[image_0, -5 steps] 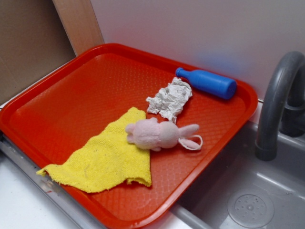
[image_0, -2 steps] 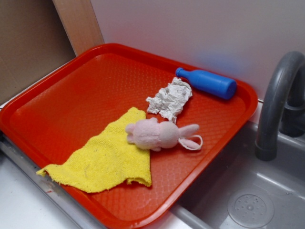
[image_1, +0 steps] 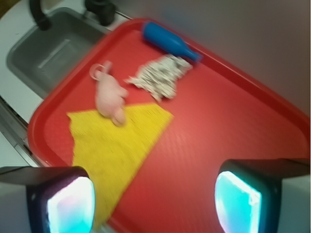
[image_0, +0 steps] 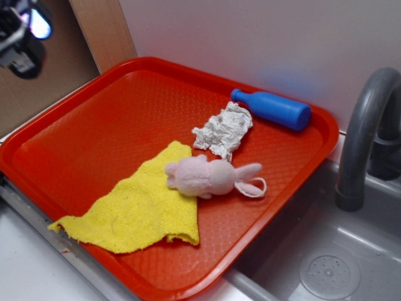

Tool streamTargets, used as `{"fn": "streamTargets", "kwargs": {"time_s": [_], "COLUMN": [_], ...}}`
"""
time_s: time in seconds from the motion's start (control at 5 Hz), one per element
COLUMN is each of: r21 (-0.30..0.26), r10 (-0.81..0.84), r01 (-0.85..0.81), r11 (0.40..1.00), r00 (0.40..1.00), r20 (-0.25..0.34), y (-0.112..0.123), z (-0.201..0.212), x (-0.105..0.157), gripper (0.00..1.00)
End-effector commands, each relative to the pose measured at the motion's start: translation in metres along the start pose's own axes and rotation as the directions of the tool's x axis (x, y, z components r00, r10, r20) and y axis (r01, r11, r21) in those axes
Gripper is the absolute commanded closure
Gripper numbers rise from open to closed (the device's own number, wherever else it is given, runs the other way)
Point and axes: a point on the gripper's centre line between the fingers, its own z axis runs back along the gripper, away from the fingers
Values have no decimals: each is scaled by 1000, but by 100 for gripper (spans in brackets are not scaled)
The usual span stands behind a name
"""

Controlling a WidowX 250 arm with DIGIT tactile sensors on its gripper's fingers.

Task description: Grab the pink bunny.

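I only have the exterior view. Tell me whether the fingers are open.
Observer: Open. In the wrist view the two fingers stand wide apart with nothing between them.
Operator: Give me the pink bunny's place in that view.
Observer: The pink bunny lies in the upper left, well off the midline between the fingers and far ahead of them.
Operator: Say what lies between.
Observer: The yellow cloth on the left, bare red tray in the middle.
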Motion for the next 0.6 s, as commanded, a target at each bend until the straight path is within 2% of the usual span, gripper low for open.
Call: {"fn": "streamTargets", "kwargs": {"time_s": [0.0,0.4], "r21": [-47,-7], "r10": [-127,-142], "r01": [130,142], "r11": [990,990], "r00": [990,988], "r20": [61,-63], "y": [-42,-55], "z": [-33,-96], "x": [44,65], "gripper": [0,0]}}
